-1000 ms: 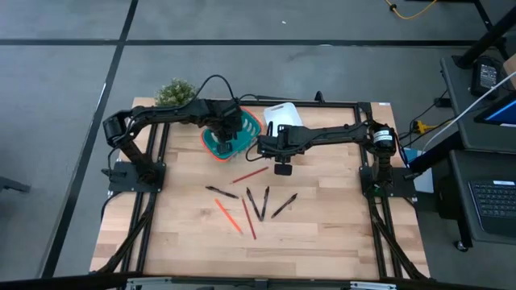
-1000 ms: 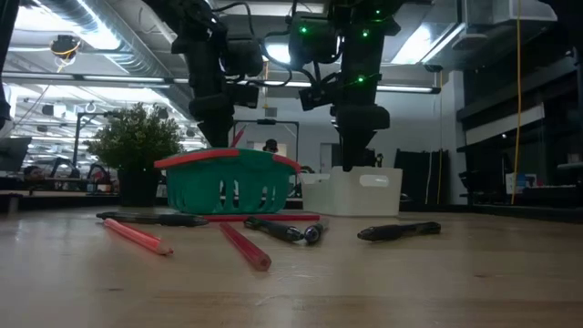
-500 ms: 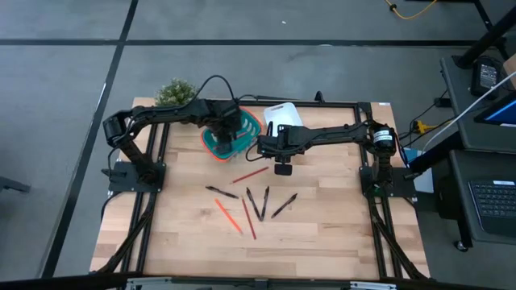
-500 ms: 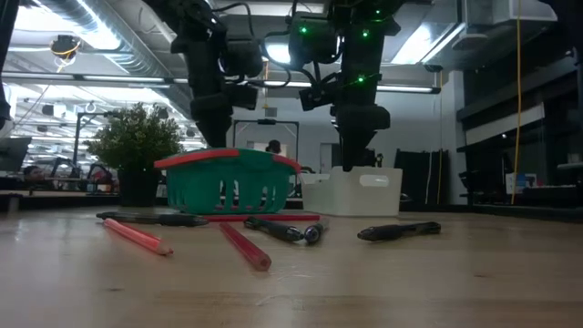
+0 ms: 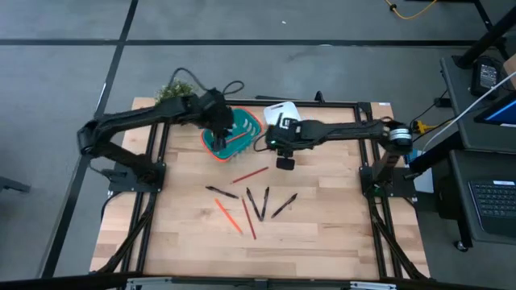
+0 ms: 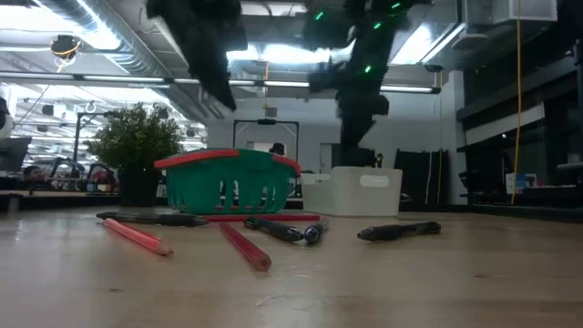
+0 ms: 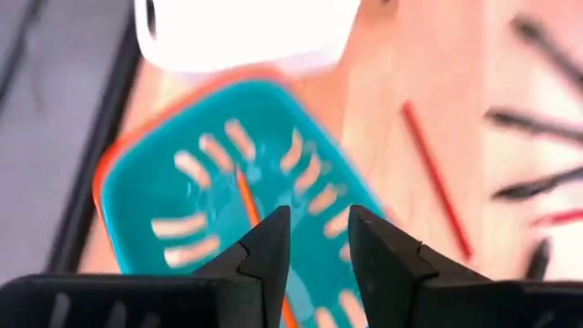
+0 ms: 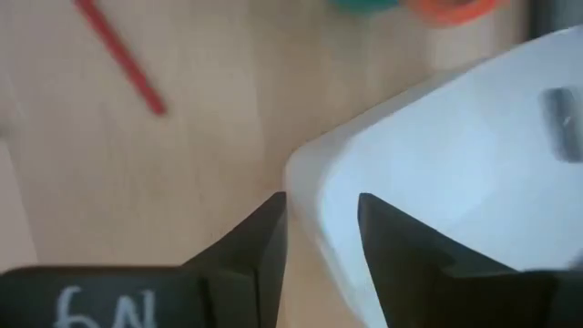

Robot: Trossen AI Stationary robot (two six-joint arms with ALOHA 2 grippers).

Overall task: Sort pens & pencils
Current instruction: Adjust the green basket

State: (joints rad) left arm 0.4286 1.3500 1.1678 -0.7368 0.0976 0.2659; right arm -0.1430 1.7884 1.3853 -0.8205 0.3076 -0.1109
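Jaws on both arms stand a little apart, nothing between them. Left gripper (image 7: 312, 239) hangs above the teal basket (image 5: 235, 134); its wrist view looks down into the basket, where one orange pencil (image 7: 251, 208) lies on the slotted floor. High view also shows that pencil, the arm covers only part of the basket. Right gripper (image 8: 321, 230) hangs over the near edge of the white bin (image 8: 437, 191), bare wood on one side of the fingers, bin wall on the other. The grey patch on the bin is the handle slot in its wall.

High view gives the layout: basket and white bin (image 5: 283, 113) side by side at the back of the table (image 5: 339, 234), potted plant (image 5: 173, 90) at the back left corner. Pens (image 5: 260, 201) and pencils (image 5: 242, 216) are scattered mid-table, with one red pencil (image 5: 251, 174) apart from the rest, nearer the basket. Four black pens: one on the left, two side by side, one angled at right. Two more red pencils lie low in the cluster.

Low view shows sticks flat on the wood, pencils (image 6: 241, 244) nearest, a pen (image 6: 398, 231) at right, both arms raised clear of the containers.

Front half of the table and both side margins are bare wood. Black frame rails run along left and right edges.
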